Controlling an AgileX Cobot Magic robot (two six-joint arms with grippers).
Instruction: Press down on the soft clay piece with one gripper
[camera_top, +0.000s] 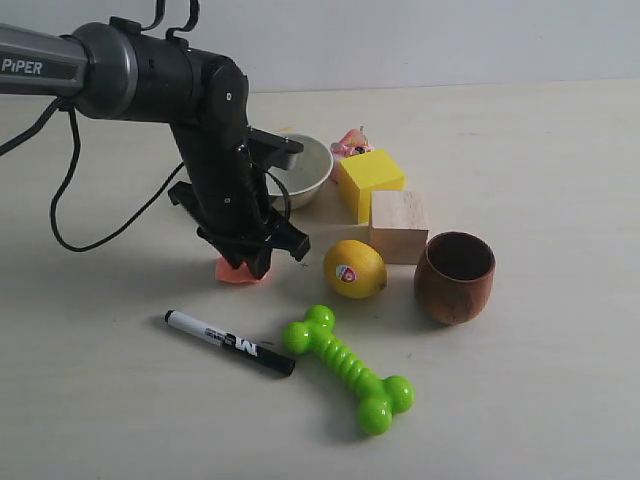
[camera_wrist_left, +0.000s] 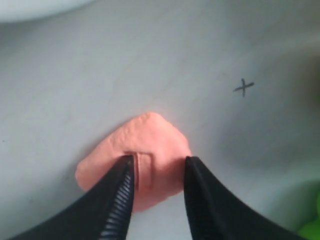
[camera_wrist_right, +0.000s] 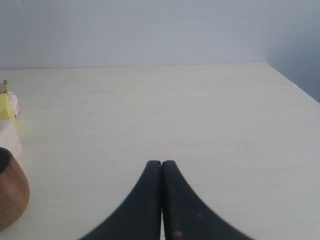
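The soft clay piece (camera_top: 237, 272) is a flat salmon-orange lump on the table, mostly hidden under the arm in the exterior view. In the left wrist view the clay (camera_wrist_left: 150, 137) fills the middle and carries a small rectangular dent. My left gripper (camera_top: 250, 264) (camera_wrist_left: 159, 162) points straight down onto it, open. Both tips rest on the clay's top surface, with clay showing in the gap between them. My right gripper (camera_wrist_right: 161, 163) is shut and empty, off over bare table, and does not show in the exterior view.
Close to the right of the clay lies a yellow lemon (camera_top: 355, 268). Behind stand a metal bowl (camera_top: 305, 170), a yellow block (camera_top: 369, 182), a wooden block (camera_top: 398, 226) and a pink wrapper (camera_top: 350, 143). A wooden cup (camera_top: 455, 277), a green bone toy (camera_top: 348, 368) and a marker (camera_top: 229, 342) lie in front.
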